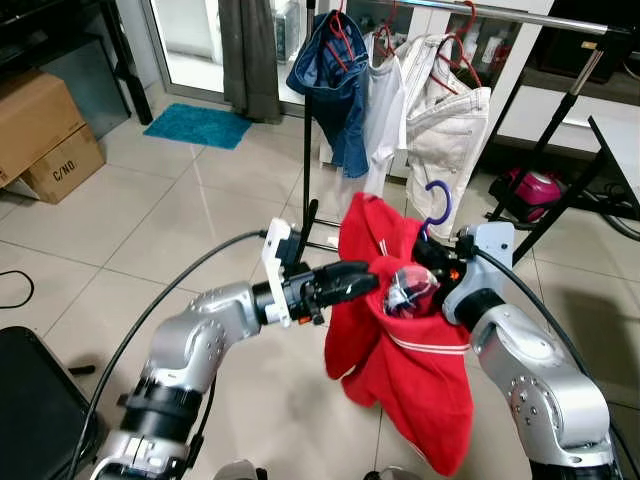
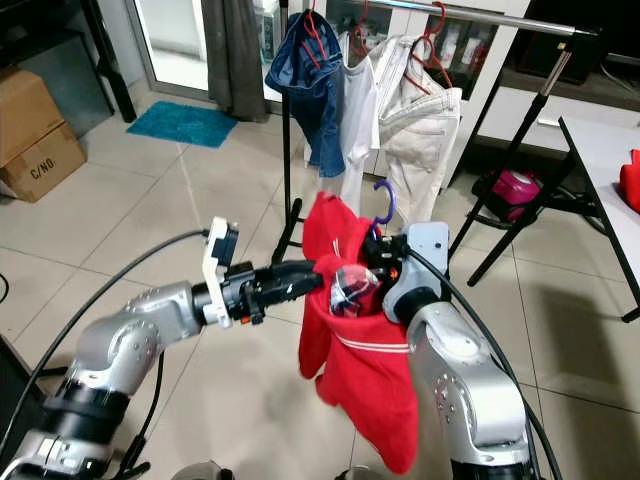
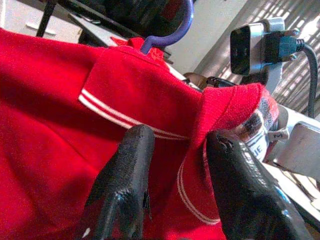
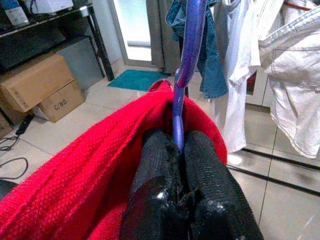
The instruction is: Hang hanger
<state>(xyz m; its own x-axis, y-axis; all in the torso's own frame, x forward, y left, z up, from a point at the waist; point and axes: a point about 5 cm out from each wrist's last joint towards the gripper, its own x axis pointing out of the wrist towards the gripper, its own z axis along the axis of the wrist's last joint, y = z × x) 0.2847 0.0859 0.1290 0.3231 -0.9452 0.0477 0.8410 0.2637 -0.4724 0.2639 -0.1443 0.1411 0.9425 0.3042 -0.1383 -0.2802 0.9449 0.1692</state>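
1. Left pincer (image 1: 365,277), fingers apart, straddles the red shirt (image 1: 405,370).
2. Right pincer (image 4: 176,150) is clamped on the purple hanger (image 1: 437,204), held mid-air above the floor.
3. Carrying step; next, lift its hook onto the clothes rail (image 1: 520,14) ahead.

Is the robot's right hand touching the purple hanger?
Touching. In the right wrist view the right gripper has its two black fingers squeezed shut on the purple hanger, poking up through the red shirt.
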